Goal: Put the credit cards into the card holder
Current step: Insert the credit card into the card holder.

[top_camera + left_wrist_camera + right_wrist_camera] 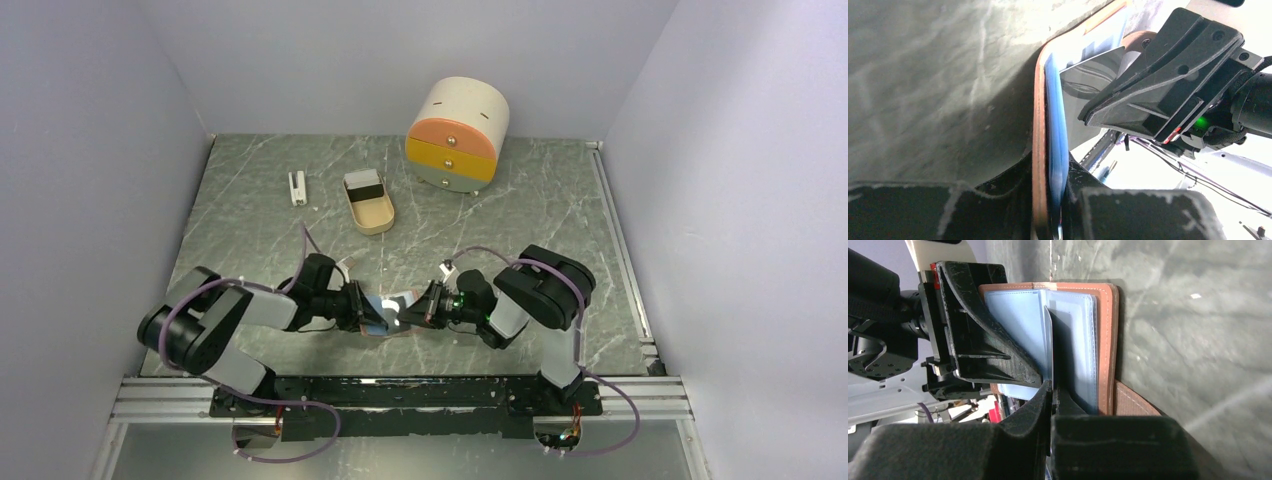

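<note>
Open card holder gripped from both sides at the near middle of the table.

The left gripper [1052, 176] has its jaws drawn close, clamped on the leather edge and the clear pockets of the salmon card holder [1106, 340]. The right gripper [1052, 390] faces it from the right, with its jaws pinched almost fully together on a thin grey card [1047, 342] standing among the pockets. Farther back on the green marbled table [560, 230], grey and dark credit cards [363, 182] sit in the far end of a beige tray [374, 215]. A small white block [297, 187] stands to the left of the tray, and a round drawer unit [458, 135] stands to its far right.
</note>
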{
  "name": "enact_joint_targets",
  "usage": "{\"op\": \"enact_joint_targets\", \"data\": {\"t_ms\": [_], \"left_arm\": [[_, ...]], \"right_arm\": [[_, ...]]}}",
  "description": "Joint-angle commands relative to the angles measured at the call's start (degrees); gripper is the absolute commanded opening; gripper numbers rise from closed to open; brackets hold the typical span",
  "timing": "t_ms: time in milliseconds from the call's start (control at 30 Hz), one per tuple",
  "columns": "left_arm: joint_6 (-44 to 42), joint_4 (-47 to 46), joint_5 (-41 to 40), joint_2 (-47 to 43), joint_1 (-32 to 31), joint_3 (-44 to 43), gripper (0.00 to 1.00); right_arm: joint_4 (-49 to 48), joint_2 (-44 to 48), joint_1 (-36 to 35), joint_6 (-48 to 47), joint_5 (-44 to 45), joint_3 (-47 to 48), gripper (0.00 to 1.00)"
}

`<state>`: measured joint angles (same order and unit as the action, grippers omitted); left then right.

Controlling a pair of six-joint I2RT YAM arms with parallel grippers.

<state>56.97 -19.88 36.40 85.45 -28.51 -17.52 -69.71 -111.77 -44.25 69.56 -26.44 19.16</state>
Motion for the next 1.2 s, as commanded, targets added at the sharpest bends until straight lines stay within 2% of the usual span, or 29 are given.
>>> {"op": "enact_joint_targets", "data": {"t_ms": [0,100,200,500,700,833,900,1033,1167], "left_arm": [[2.9,-7.6,2.6,5.0,-1.8,-2.1,0.25],[2.5,-4.6,1.3,4.7,-1.5,-2.3,0.31],[1.1,0.4,-0.5,0.7,-0.2,-1.0,0.35],[-3.0,15.2,-4.2,-12.1,5.6,2.0,0.37],[-4.1,21.2,-7.5,-15.6,7.7,1.7,0.28],[-4.8,24.8,-8.9,-17.4,8.6,1.3,0.27],[-5.0,25.5,-9.3,-18.7,8.9,1.4,0.25],[-5.2,25.0,-8.7,-18.9,9.2,1.6,0.09],[-5.5,23.0,-7.3,-17.5,9.2,2.0,0.09]], "right_arm": [[7.7,2.2,0.4,-4.1,1.4,-2.7,0.02],[8.3,2.5,0.4,-4.8,1.6,-2.8,0.02],[8.4,1.9,0.5,-5.0,1.0,-2.1,0.01],[8.9,0.7,0.6,-5.4,1.3,-1.3,0.01],[8.2,0.1,0.7,-5.2,1.2,-1.4,0.00],[8.7,0.2,0.8,-5.5,1.4,-1.5,0.00],[8.2,-0.1,0.9,-5.3,1.2,-1.7,0.00],[7.0,-0.1,0.9,-4.9,0.7,-1.4,0.00],[5.8,-1.6,0.9,-4.5,-0.1,-0.6,0.00]]}}
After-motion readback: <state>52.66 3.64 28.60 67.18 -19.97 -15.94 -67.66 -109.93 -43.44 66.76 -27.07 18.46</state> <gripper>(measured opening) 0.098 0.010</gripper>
